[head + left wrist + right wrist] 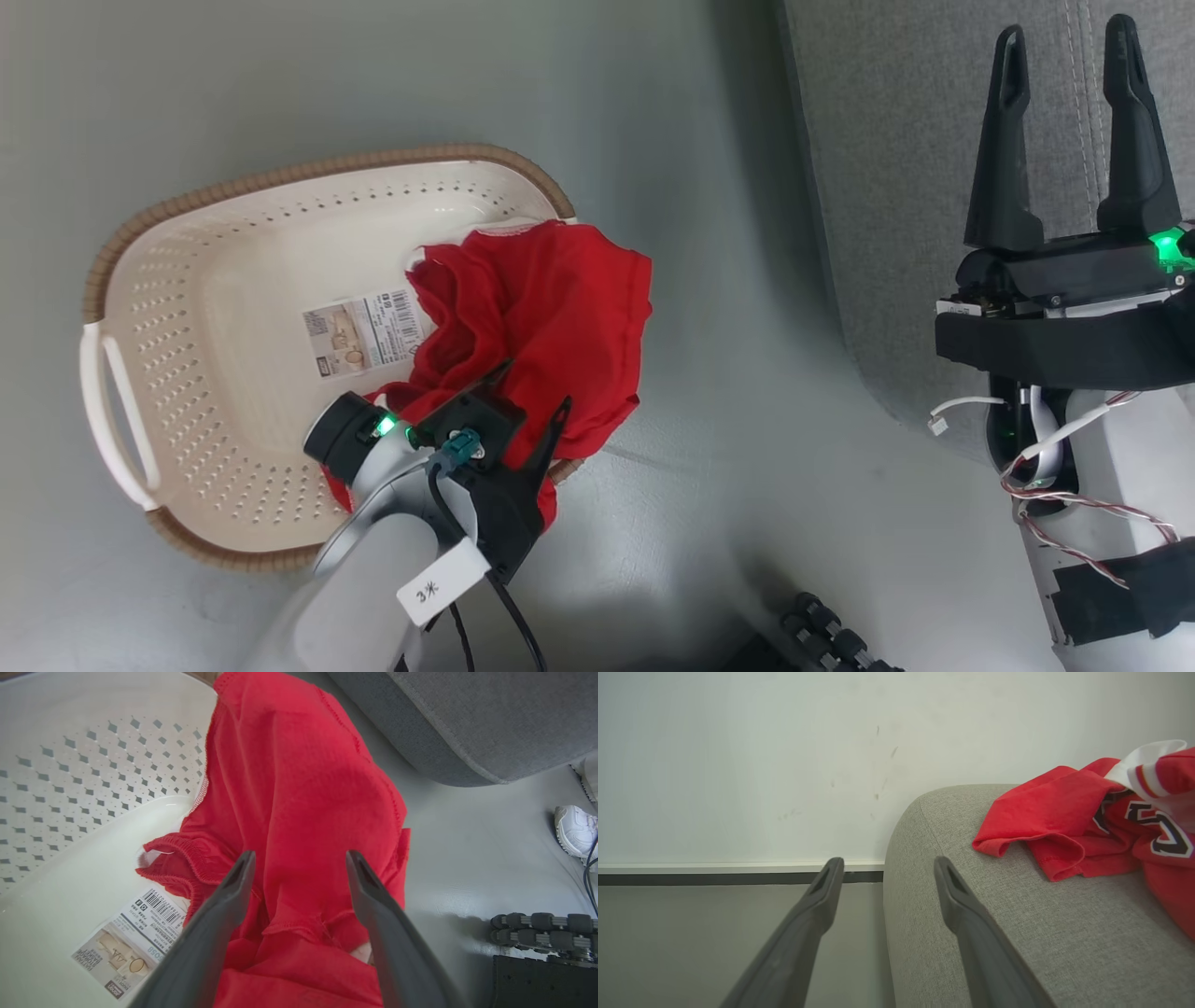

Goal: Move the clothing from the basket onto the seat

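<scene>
Basket: a cream plastic basket [308,171] with holes in its sides and a brown rim sits on the grey floor [709,308].
Paper label: a paper label [369,331] is stuck flat on the basket's bottom, beside the cloth; the left wrist view shows its barcode [126,947].
Red garment: a red garment [551,308] is bunched at the basket's side nearest the seat. It lies partly on the bottom and partly over the rim, hanging outside. Close up, a gathered waistband shows [299,788].
Left gripper: the left gripper [534,385] is down at that same side of the basket. Its two dark fingers are spread wide and point into the cloth [301,856]. The fabric lies between and under them, but they are not pinched on it.
Seat: the grey seat [896,187] stands off the garment side of the basket, across a strip of floor, and its rounded edge appears in the left wrist view [490,718].
Right gripper: the right gripper [1064,33] is well apart from the basket, over the edge of the seat. Its fingers are parted and hold nothing [887,862].
Red jersey: a red jersey [1087,821] with white trim and dark lettering lies crumpled on the seat [1064,933], out of the basket.
Wall: a pale wall [738,765] rises behind the seat.
White shoe: a white shoe [574,830] is on the floor, beyond the seat from the basket.
</scene>
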Tool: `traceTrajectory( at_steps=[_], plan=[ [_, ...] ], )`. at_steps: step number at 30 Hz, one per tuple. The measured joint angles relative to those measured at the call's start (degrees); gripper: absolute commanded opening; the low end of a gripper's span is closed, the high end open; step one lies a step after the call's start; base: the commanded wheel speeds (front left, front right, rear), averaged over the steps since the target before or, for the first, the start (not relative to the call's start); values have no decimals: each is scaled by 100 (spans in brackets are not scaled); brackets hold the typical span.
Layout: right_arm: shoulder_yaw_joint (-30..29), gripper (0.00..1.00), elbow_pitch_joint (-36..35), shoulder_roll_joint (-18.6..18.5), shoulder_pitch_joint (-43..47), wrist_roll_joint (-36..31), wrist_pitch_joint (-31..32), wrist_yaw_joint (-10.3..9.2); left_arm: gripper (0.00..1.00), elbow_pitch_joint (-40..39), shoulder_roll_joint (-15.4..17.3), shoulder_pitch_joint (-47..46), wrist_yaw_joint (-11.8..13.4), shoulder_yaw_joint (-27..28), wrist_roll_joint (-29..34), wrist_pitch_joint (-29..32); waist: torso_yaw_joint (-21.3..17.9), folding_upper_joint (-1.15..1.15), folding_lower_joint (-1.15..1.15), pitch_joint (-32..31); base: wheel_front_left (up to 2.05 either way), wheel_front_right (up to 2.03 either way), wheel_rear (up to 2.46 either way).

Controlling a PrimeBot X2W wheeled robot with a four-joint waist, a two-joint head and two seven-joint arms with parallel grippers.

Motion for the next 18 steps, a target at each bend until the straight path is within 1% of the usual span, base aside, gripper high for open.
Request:
traceTrajectory(
  at_steps=[4, 8, 11, 12, 13, 14, 15, 16, 17, 18],
  plan=[
    [29, 100, -8, 64, -7, -29, 1, 19, 100, 190, -1, -143, -4, -65, -13, 2, -78, 0, 0, 104, 0, 0, 0],
    [30, 100, -12, 112, -30, -32, 1, 26, 100, 356, 0, -290, -4, -133, -165, 2, -153, 0, 0, 216, 0, 0, 0],
    [33, 100, -7, 171, -99, -51, 1, 69, 100, 494, 3, -432, -4, -191, -241, 1, -230, 0, 0, 318, 0, 0, 0],
    [30, 100, -8, 176, -126, -60, 1, 70, 96, 533, 5, -453, -4, -222, -252, 1, -249, 0, 0, 338, 0, 0, 0],
    [20, 100, -3, 176, -130, -86, 0, 75, 89, 598, 7, -485, -5, -278, -259, -1, -267, 0, 0, 357, 0, 0, 0],
    [11, 100, 12, 176, -126, -101, 0, 75, 76, 642, 5, -513, -5, -319, -265, -1, -281, 0, 0, 371, 0, 0, 0],
    [-1, 100, 25, 176, -126, -115, 0, 76, 67, 671, 3, -531, -5, -345, -285, -2, -293, 0, 0, 382, 0, 0, 0],
    [-5, 100, 34, 176, -126, -138, 0, 76, 53, 701, 3, -537, -5, -360, -307, -9, -302, 0, 0, 391, 0, 0, 0],
    [-8, 100, 37, 178, -126, -141, 0, 76, 47, 742, 3, -542, -5, -377, -311, -10, -310, 0, 0, 398, 0, 0, 0],
    [-8, 100, 38, 186, -126, -142, 0, 77, 47, 789, 8, -548, -5, -394, -324, -15, -318, 0, 0, 403, 0, 0, 0]
  ],
)
